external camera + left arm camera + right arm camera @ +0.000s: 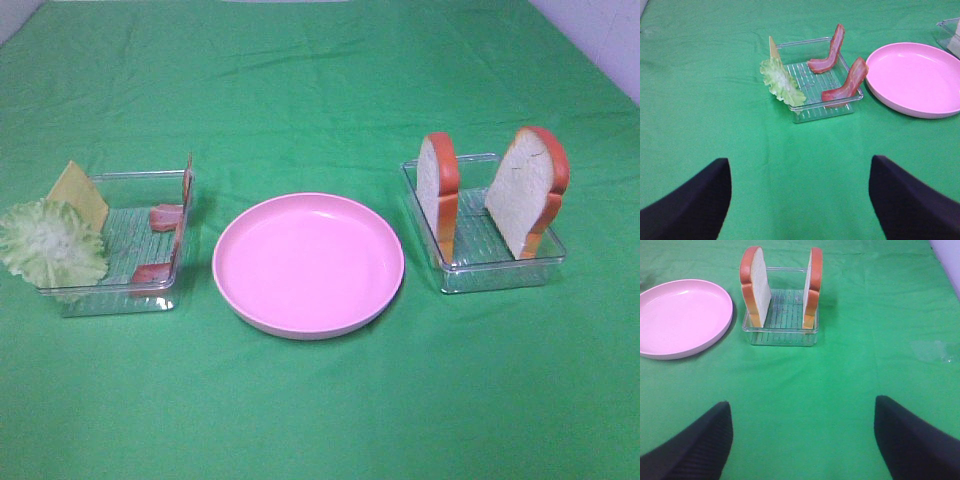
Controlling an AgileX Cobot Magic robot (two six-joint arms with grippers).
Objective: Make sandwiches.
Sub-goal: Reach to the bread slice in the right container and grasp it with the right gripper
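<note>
Sandwiches: none stacked at this point, with all parts apart in two clear trays on the green counter (320, 420). Pink plate (308, 265) sat bare at centre, between the trays. Right tray (500, 275) held two bread slices (438, 190), both standing on edge with a gap between them, one against the left wall and the other leaning at the right side. Left tray (120, 300) held the fillings. Lettuce (50, 243) hung over its left rim, cheese (82, 190) stood propped at the far left corner behind the lettuce, and two bacon strips (847, 82) were bent up against the right wall. Left claw (799, 180) was spread wide, holding nothing, on the near side of the left tray and well short of it. Right claw (802, 420) was likewise spread and empty, well short of the right tray on its near side. Risks as judged: a finger brushing an upright slice could topple it flat into the tray, where a pinch would be harder. The bacon lay tight to the tray wall, so a finger might land on the rim and shift or tilt the light tray. The lettuce, half off its rim, could be knocked onto the counter. Both arms heading for the plate together could clash over it.
</note>
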